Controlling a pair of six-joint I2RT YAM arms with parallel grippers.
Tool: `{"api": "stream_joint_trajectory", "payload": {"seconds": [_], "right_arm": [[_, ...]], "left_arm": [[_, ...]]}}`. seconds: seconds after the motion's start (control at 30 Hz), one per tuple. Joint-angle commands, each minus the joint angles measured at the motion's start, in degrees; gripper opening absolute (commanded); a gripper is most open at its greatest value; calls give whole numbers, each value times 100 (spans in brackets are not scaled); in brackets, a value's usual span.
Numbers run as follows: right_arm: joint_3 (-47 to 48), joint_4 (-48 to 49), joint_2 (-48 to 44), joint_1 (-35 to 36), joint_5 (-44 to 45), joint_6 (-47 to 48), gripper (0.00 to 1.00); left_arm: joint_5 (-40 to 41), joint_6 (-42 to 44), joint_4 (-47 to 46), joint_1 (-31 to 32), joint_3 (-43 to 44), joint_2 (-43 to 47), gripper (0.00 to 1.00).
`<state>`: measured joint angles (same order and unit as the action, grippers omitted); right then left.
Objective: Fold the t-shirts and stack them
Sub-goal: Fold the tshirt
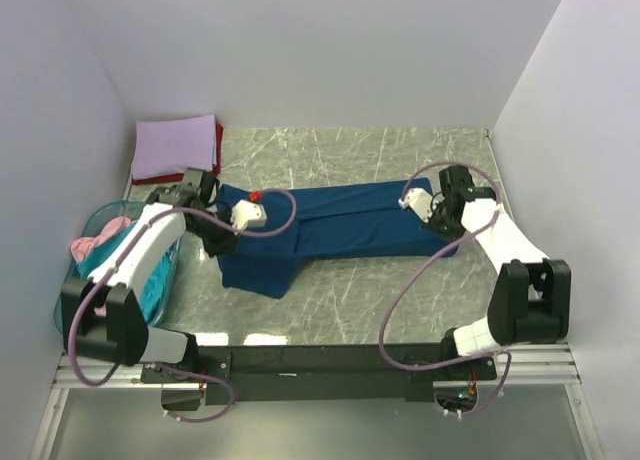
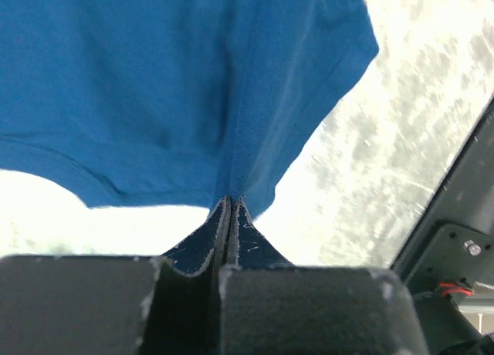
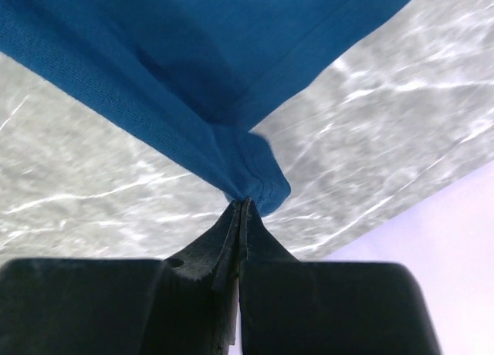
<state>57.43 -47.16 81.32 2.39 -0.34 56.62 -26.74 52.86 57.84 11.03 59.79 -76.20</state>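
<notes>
A dark blue t-shirt (image 1: 340,225) is stretched lengthwise across the marble table between the two arms. My left gripper (image 1: 222,246) is shut on its left end; in the left wrist view the jaws (image 2: 230,199) pinch a fold of the blue cloth (image 2: 193,85), with a sleeve hanging to the right. My right gripper (image 1: 440,228) is shut on the right end, and the right wrist view shows the jaws (image 3: 245,201) clamped on a bunched hem corner (image 3: 255,177) just above the table. A folded lavender t-shirt (image 1: 175,145) lies on a red one (image 1: 218,140) at the back left.
A translucent blue basket (image 1: 60,300) stands at the left edge beside the left arm, holding a pink shirt (image 1: 90,248) and a teal shirt (image 1: 155,285). White walls close in the table on three sides. The arm bases and a black rail (image 1: 320,365) line the near edge.
</notes>
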Motion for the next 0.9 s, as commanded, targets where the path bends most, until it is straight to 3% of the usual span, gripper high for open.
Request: {"api": "stream_joint_trajectory", "payload": {"seconds": [0.0,0.23,0.6,0.87], "right_arm": [[532,-127,392,-55,69,174,0],[1594,-145,1342,-46,157,244,0],[2430,-4,2511,-37,245,236,0],[2773,40,2854,-37,298,279,0]], "left_arm": [[-323,67,130,-127,576,-359,1],[-358,-74,17,-382,1543,-1430,1],[-261,-417,-555,-566,1975,-2337,1],[-86,-435,-520,-584,2458,-2803,1]]}}
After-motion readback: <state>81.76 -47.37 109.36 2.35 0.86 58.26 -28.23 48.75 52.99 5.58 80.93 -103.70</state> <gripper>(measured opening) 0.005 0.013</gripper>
